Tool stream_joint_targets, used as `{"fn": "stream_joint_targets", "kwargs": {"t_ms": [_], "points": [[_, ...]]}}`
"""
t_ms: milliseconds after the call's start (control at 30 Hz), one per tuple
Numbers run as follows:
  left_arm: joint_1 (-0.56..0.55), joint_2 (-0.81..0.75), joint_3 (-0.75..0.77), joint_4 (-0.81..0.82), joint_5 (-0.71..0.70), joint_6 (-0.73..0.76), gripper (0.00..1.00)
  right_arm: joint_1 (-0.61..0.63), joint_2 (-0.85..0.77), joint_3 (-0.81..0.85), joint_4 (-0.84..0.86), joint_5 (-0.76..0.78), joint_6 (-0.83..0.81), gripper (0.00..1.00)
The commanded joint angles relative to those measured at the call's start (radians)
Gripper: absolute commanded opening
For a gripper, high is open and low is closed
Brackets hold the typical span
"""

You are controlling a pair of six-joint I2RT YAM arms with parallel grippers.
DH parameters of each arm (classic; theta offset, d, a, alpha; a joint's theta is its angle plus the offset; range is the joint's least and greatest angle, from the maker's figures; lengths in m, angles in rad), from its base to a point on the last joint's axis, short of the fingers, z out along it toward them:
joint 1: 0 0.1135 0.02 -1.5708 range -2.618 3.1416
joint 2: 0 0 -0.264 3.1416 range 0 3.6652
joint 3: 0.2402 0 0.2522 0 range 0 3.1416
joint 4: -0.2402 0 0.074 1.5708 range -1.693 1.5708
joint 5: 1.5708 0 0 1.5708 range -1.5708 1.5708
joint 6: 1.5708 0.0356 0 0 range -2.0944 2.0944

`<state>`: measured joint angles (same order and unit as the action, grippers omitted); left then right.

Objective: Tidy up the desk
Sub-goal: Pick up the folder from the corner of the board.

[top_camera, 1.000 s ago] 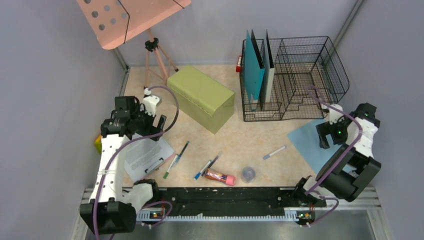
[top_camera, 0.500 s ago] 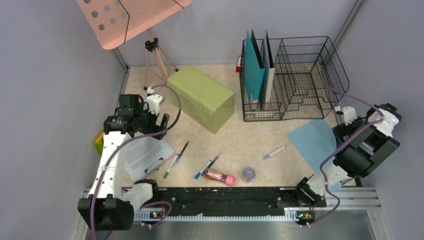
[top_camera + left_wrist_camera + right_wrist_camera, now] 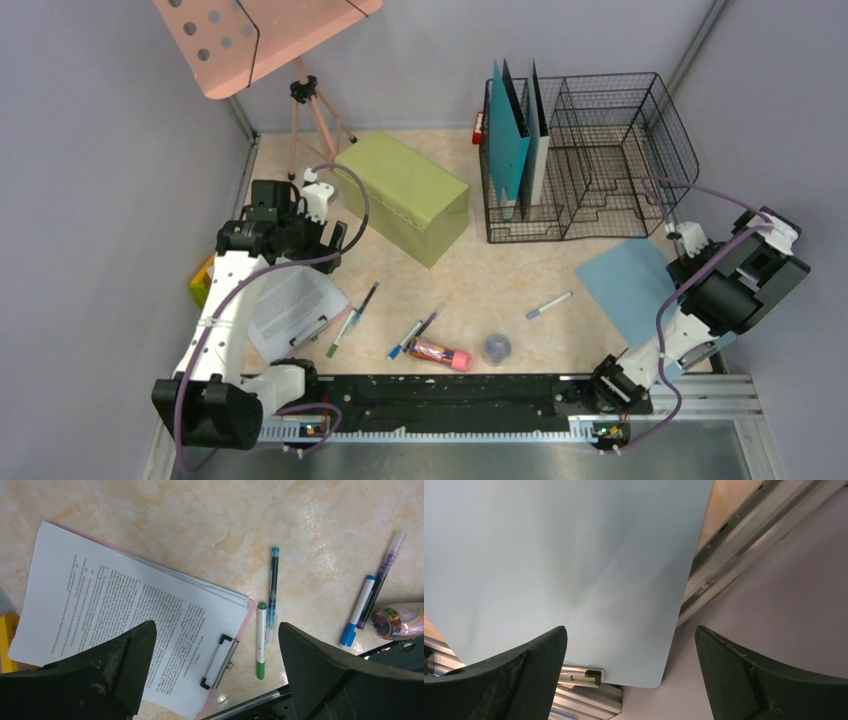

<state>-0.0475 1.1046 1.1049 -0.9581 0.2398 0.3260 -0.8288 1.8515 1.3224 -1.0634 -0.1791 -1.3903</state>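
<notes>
The desk (image 3: 480,275) is beige and marble-patterned. On its left lies a clipboard with printed paper (image 3: 290,310) (image 3: 125,615). Beside the clipboard are a green marker (image 3: 338,338) (image 3: 260,640) and a teal pen (image 3: 366,297) (image 3: 272,592). My left gripper (image 3: 326,240) (image 3: 216,627) hangs open above the clipboard's clip, holding nothing. A light blue folder (image 3: 625,285) (image 3: 564,570) lies flat at the right. My right gripper (image 3: 688,258) (image 3: 630,630) is open above the folder's near right corner, close to the grey wall.
A blue marker (image 3: 405,343) (image 3: 361,607), a purple pen (image 3: 382,577), a pink tube (image 3: 440,352), a small round lid (image 3: 496,347) and another pen (image 3: 549,304) lie near the front rail. An olive box (image 3: 400,195), a wire rack (image 3: 590,150) and a tripod (image 3: 305,110) stand behind.
My right arm has swung right toward the wall, over the folder's corner. My left gripper has drifted slightly right and back. Both stay open.
</notes>
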Motion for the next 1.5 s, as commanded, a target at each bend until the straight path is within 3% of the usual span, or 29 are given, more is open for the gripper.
{"fn": "stream_joint_targets", "kwargs": {"t_ms": [0, 333, 500, 933, 1200, 1467], "points": [[-0.028, 0.019, 0.057, 0.027, -0.026, -0.044, 0.97, -0.007, 0.067, 0.008, 0.006, 0.010, -0.062, 0.97], [-0.100, 0.054, 0.082, 0.031, -0.088, -0.075, 0.97, 0.007, 0.144, -0.002, 0.009, 0.026, -0.083, 0.96], [-0.123, 0.060, 0.090, 0.031, -0.113, -0.077, 0.97, 0.007, 0.139, -0.020, -0.001, 0.027, -0.094, 0.88], [-0.130, 0.049, 0.077, 0.037, -0.151, -0.052, 0.97, 0.007, 0.123, 0.081, -0.080, 0.014, -0.063, 0.42], [-0.132, 0.049, 0.063, 0.054, -0.152, -0.040, 0.97, 0.007, 0.089, 0.125, -0.147, 0.011, -0.061, 0.03], [-0.134, 0.064, 0.062, 0.070, -0.149, -0.029, 0.97, 0.007, 0.049, 0.139, -0.179, -0.001, -0.070, 0.00]]}}
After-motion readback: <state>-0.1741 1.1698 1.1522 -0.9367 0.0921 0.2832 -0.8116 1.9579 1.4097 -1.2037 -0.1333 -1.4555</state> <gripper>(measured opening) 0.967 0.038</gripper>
